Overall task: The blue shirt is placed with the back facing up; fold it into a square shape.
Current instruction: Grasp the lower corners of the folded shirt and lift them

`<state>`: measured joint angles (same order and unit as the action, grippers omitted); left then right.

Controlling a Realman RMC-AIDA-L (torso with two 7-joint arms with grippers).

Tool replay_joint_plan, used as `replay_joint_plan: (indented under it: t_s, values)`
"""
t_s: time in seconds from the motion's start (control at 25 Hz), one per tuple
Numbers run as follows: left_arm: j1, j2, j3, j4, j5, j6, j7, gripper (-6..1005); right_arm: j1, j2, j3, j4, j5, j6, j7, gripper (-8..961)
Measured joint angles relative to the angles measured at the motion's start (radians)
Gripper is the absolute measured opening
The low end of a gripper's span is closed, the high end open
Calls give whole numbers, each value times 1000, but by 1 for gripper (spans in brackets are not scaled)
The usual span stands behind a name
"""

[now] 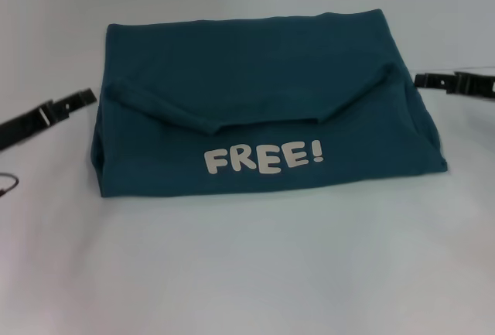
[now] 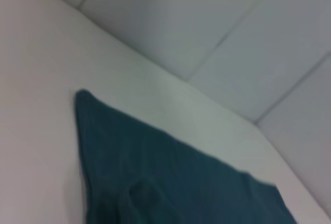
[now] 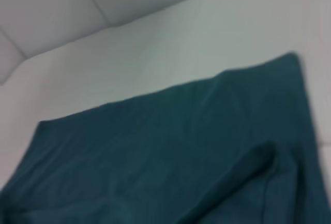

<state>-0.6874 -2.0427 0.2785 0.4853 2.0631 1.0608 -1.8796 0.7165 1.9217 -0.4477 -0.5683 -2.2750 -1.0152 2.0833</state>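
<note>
The blue shirt (image 1: 263, 103) lies in the middle of the white worktop (image 1: 247, 273), already gathered into a compact, roughly rectangular bundle that is wider than it is deep. A white "FREE!" print (image 1: 264, 157) shows on the near panel, so the shirt is not plain. Across the middle runs a folded-over edge shaped like a shallow flap, its two ends rising toward the side corners, with small puckers of cloth where the sleeves seem to be tucked under. The right near corner juts out a little farther than the left, and the left side bulges slightly.

The left claw (image 1: 77, 101) hovers above the worktop just beside the shirt's left edge, apart from the cloth; whether its fingers are wide or narrow cannot be told. The right claw (image 1: 425, 80) sits close to the shirt's right edge, also holding nothing visible, and its finger spacing cannot be told either. The left wrist view shows one corner of the shirt (image 2: 170, 177) against the worktop; the right wrist view shows its far edge and a raised crease (image 3: 155, 157).

The folding looks nearly finished. What remains, by this judgement, is squaring: each claw would do best to pinch both layers at a side edge together, lift low, and bring the sides in evenly so the corners meet without dragging the soft knit out of line.
</note>
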Motion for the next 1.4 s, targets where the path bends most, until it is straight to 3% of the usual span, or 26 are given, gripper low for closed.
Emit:
replay_joint_plan:
  t_s: [0.16, 0.32, 0.64, 1.0, 1.16, 1.4]
  values:
    - [46, -5, 92, 45, 0, 34, 8, 785, -43, -11, 8, -28, 1, -128, 66, 852]
    - [97, -15, 170, 89, 0, 40, 34, 785, -77, -16, 11, -50, 12, -172, 97, 852]
    - [155, -37, 219, 102, 1, 71, 189, 785, -88, -26, 12, -52, 26, -177, 120, 853]
    - [159, -81, 222, 97, 7, 56, 371, 785, -75, -30, 12, -52, 26, -181, 138, 853]
    - [157, -102, 259, 97, 7, -32, 437, 786, -75, -30, 12, -51, 26, -182, 144, 853]
    - [153, -103, 299, 99, 8, -86, 440, 786, -82, -30, 13, -51, 26, -181, 147, 853]
